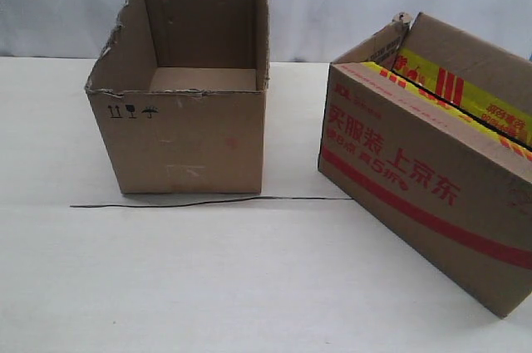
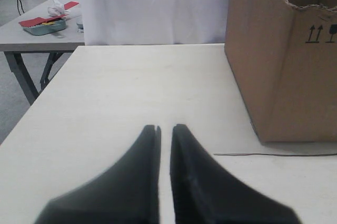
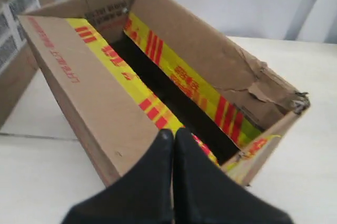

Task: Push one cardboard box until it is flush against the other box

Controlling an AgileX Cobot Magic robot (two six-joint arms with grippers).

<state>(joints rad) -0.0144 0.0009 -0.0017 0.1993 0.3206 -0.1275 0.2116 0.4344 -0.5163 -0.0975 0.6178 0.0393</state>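
Observation:
The cardboard box, with red lettering, a red stripe and yellow-and-red tape, stands at an angle on the right of the table. The other box, plain brown with a ragged rim and open top, stands at the left, a clear gap between them. Neither gripper shows in the exterior view. My right gripper is shut, empty, its tips over the taped box's top flap beside the tape; contact cannot be told. My left gripper is shut with a thin slit, empty, high over the table, well short of the plain box.
A thin dark line runs along the white table in front of the plain box towards the taped one. A white backdrop hangs behind. A grey side table with small items stands beyond the table's edge.

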